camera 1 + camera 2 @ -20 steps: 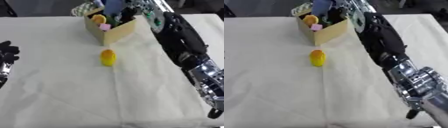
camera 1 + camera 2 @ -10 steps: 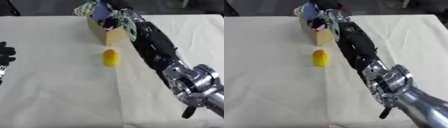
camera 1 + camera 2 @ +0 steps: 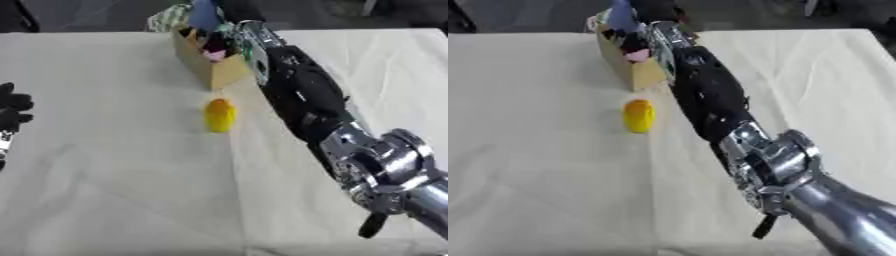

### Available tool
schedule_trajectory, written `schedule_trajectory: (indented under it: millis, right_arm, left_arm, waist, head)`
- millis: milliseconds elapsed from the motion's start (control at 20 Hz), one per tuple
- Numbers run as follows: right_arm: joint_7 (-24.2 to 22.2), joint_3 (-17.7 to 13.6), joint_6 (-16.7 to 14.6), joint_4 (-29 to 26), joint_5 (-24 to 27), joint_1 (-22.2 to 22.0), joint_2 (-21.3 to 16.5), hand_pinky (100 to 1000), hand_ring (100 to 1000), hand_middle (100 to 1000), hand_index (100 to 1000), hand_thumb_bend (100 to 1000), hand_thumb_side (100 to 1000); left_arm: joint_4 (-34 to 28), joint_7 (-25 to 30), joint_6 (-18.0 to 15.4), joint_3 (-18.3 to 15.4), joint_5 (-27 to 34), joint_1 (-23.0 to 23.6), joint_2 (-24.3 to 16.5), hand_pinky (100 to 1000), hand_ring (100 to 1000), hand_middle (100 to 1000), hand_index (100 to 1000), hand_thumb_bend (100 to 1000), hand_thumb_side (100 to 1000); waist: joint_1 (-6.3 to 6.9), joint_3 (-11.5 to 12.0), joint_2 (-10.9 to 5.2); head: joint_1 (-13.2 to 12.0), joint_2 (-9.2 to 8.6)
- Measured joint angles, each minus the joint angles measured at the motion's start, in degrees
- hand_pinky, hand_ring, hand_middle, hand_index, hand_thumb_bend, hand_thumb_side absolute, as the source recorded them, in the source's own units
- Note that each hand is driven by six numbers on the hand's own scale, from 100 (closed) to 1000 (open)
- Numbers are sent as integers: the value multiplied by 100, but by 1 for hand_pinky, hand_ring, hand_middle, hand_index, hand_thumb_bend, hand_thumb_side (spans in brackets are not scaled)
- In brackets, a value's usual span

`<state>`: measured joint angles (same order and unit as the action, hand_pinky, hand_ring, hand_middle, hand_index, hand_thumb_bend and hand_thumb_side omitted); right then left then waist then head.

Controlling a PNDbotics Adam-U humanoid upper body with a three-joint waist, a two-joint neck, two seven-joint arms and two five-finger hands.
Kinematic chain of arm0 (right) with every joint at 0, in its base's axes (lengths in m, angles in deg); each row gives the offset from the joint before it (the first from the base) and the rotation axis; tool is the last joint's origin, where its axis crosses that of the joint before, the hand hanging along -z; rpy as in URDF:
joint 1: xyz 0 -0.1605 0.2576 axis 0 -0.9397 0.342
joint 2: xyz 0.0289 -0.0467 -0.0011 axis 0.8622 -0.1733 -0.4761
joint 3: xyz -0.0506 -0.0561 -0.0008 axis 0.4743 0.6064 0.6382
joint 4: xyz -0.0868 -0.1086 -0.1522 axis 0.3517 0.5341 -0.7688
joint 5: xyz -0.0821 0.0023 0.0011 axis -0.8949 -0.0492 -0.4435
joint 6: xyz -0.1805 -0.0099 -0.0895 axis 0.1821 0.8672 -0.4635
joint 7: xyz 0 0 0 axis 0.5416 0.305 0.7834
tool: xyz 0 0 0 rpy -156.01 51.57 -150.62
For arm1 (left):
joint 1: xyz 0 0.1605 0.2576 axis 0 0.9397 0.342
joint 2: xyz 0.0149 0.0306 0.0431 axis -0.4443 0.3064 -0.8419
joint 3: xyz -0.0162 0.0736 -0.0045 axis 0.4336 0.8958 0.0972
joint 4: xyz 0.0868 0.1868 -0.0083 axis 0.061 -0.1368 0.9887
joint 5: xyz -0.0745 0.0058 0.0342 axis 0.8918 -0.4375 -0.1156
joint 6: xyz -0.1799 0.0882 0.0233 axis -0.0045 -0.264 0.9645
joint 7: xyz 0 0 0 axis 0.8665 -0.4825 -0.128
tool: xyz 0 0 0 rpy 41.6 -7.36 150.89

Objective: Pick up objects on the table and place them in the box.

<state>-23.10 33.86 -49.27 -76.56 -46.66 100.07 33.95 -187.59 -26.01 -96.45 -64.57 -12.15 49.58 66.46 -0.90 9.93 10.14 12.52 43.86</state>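
A yellow-orange rounded object [image 3: 219, 114] lies on the cream tablecloth just in front of the cardboard box [image 3: 219, 75]. The box stands at the far middle and holds several things, among them something pink [image 3: 213, 55] and something blue [image 3: 202, 14]. My right arm stretches from the lower right up to the box, and my right hand [image 3: 234, 36] is over the box's open top, its fingers hidden among the contents. At the left edge my left hand [image 3: 12, 113] is held above the cloth, open, holding nothing.
A green-and-white patterned thing [image 3: 168, 18] shows behind the box. My right forearm [image 3: 710, 95] lies across the cloth to the right of the yellow object. The cloth [image 3: 114, 190] has creases in the near part.
My right arm has swung left, from beside the box to over its top. The yellow object and my left hand stay where they were.
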Motion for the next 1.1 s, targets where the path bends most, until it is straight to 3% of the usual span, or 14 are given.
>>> schedule_trajectory:
  millis: [300, 450, 850, 1100]
  right_arm:
    - [160, -40, 416, 60, -46, 13, -106, 800, 848, 975, 1000, 213, 435]
    - [65, -40, 494, 119, -85, 42, -164, 857, 904, 1000, 1000, 330, 404]
    - [-934, -72, 337, 290, -397, 48, -339, 934, 1000, 1000, 1000, 465, 302]
    - [-1292, -112, 246, 289, -586, 53, -396, 933, 1000, 1000, 1000, 453, 297]
  left_arm:
    - [0, 0, 0, 0, 0, 1, 0, 779, 795, 723, 897, 241, 670]
    - [0, 0, 0, 0, 0, 3, 0, 780, 796, 723, 897, 241, 670]
    - [0, -1, 1, -1, 0, 16, 0, 780, 796, 723, 897, 241, 669]
    - [0, -2, 2, -2, 0, 17, 0, 781, 796, 722, 897, 241, 668]
  waist:
    - [0, -11, 0]
    - [0, -22, 0]
    - [0, -32, 0]
    - [0, -37, 0]
  head:
    - [-4, 0]
    - [-8, 0]
    - [-25, 0]
    - [-27, 0]
